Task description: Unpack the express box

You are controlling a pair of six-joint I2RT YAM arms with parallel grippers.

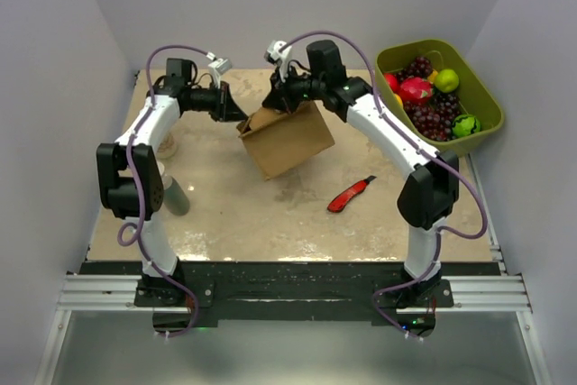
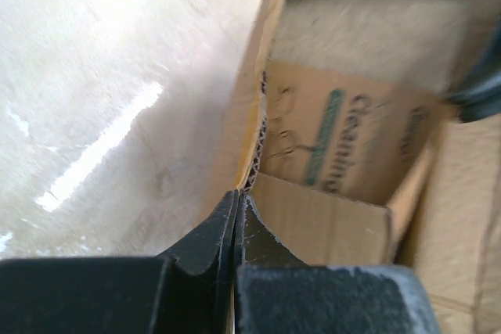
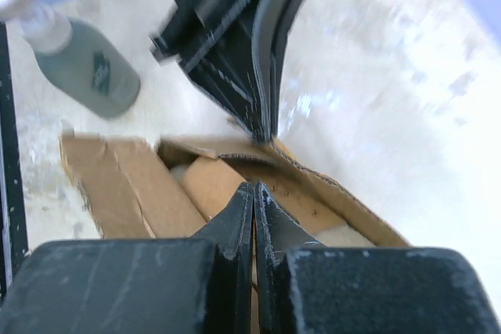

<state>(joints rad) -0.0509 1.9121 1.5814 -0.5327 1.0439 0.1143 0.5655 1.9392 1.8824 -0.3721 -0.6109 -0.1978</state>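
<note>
Top external: 1 express box [image 1: 290, 142], open, tilted, between left claw [image 1: 240, 116] and right claw [image 1: 274, 105], each clenched on its flap edge.

Green basket [image 1: 480, 84] of fruit [image 1: 416, 90] at right, red utility knife [image 1: 352, 194], grey-green bottle [image 1: 174, 196] at left

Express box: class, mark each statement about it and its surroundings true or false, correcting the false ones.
1. The express box is open. True.
2. The red knife lies inside the box. False: it lies on the table beside it.
3. The left gripper is shut on the box's cardboard edge. True.
4. The green bin holds bottles. False: it holds fruit.
5. The right gripper is wide open. False: it is shut.
</note>
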